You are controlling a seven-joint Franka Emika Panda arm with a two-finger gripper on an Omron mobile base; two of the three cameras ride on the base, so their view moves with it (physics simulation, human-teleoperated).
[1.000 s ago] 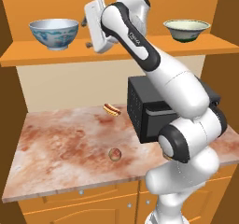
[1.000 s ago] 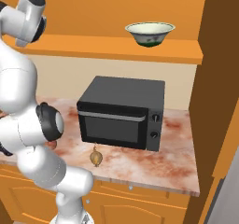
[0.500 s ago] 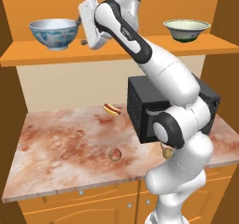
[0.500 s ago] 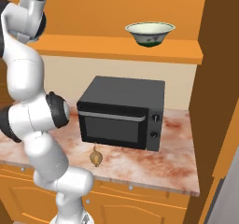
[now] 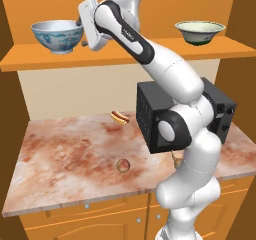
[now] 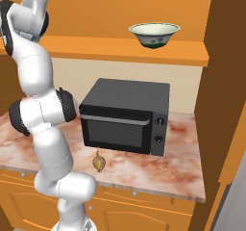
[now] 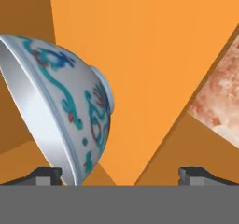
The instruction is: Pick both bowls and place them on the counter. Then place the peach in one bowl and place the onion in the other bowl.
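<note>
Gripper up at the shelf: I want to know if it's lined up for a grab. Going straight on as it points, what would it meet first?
Most likely the blue-patterned bowl; its wall sits by one fingertip of the open gripper, though depth is unclear.

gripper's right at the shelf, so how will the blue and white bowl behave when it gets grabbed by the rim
The blue and white bowl looks like glazed ceramic, so probably stiff, smooth and somewhat slippery. It stands on a small foot on the shelf, so a sideways nudge from the open gripper could tip or slide it. If dropped it would likely chip.
</note>
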